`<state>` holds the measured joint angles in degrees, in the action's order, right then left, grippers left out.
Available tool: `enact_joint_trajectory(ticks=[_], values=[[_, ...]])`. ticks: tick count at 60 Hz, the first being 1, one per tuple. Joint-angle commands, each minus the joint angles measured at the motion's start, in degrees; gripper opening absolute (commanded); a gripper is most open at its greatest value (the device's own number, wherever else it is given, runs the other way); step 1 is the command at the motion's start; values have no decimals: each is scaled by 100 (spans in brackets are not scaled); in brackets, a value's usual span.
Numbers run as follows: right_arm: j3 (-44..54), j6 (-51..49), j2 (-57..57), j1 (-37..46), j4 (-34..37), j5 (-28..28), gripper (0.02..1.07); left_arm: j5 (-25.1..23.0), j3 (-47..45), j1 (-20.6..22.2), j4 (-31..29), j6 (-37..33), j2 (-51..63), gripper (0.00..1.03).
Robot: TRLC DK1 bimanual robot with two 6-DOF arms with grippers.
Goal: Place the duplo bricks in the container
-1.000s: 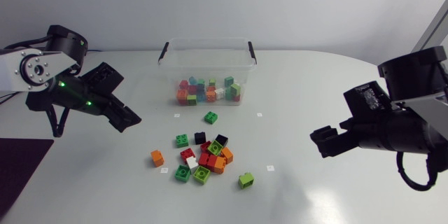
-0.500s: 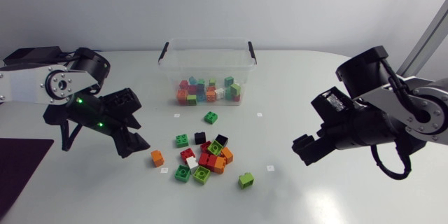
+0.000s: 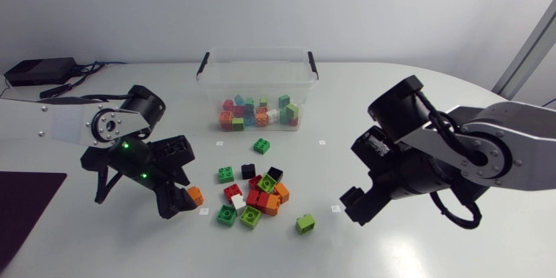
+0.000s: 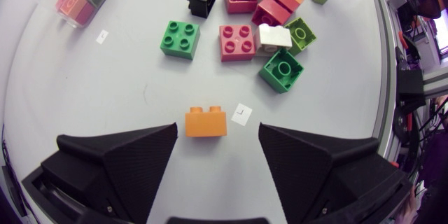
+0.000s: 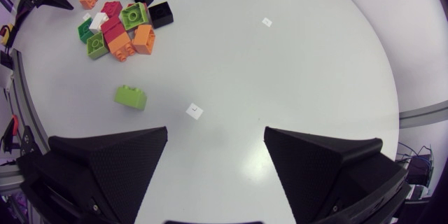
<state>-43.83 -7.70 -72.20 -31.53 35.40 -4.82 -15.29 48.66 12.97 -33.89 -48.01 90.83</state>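
- The container [image 3: 256,74] is showing clear walls and black handles.
- The bricks inside [image 3: 258,113] the container are showing red, orange, green, teal and white.
- The single brick [image 3: 261,146] just in front of the container is showing dark green.
- The pile [image 3: 254,195] farther from the container is mixing green, lime, red, orange, black and white.
- The lone brick [image 3: 305,223] farthest from the container is showing lime green.
- The left tool [image 4: 217,136] and right tool [image 5: 215,136] are showing matte black.
- The surface [image 3: 391,104] is showing plain pale grey.
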Motion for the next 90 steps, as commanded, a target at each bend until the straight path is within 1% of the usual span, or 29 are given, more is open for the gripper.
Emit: enact_joint_trajectory(ticks=[1, 5, 6, 11, 13, 17, 24, 26, 30, 35, 40, 42, 47, 53, 58, 62, 71, 82, 90], values=[[-55, 129, -136, -196, 2, -98, 102, 105, -94, 91, 75, 46, 181, 74], [-55, 129, -215, -284, -50, -142, 102, 123, -103, 109, 75, 37, 207, 72], [-55, 120, -241, -292, -68, -142, 102, 149, -103, 118, 75, 37, 234, 69], [-73, 111, -417, -363, -130, -142, 102, 272, -112, 118, 93, 11, 243, 68], [-73, 111, -479, -389, -156, -168, 102, 281, -112, 118, 119, 2, 243, 64], [-108, 111, -567, -495, -174, -204, 102, 290, -94, 91, 146, -7, 251, 60], [-161, 111, -716, -635, -261, -212, 102, 290, -85, 91, 155, -130, 313, 59], [-178, 111, -795, -653, -314, -212, 102, 290, -76, 91, 163, -156, 330, 55], [-213, 111, -945, -697, -349, -204, 101, 281, -41, 100, 172, -156, 392, 55], [-248, 138, -1068, -793, -428, -195, 99, 272, 29, 100, 172, -156, 515, 43], [-345, 190, -1182, -925, -428, -195, 99, 228, 64, 109, 181, -174, 612, 38], [-389, 217, -1226, -978, -402, -168, 99, 193, 91, 118, 181, -174, 647, 34], [-486, 243, -1358, -1066, -358, -72, 99, 96, 91, 135, 198, -174, 691, 31], [-600, 340, -1454, -1083, -244, 42, 99, 52, 99, 162, 234, -183, 735, 30], [-670, 524, -1507, -1092, -182, 333, 99, -62, 126, 179, 242, -165, 752, 30], [-776, 621, -1613, -1127, -33, 447, 99, -97, 161, 188, 234, -147, 744, 30], [-943, 832, -1920, -1198, 55, 667, 99, -246, 240, 197, 172, -86, 691, 30], [-995, 894, -2219, -1286, 55, 702, 99, -299, 275, 153, 49, -24, 453, 30], [-1031, 937, -2289, -1374, 37, 719, 99, -299, 310, 188, 40, 178, 366, 31]])
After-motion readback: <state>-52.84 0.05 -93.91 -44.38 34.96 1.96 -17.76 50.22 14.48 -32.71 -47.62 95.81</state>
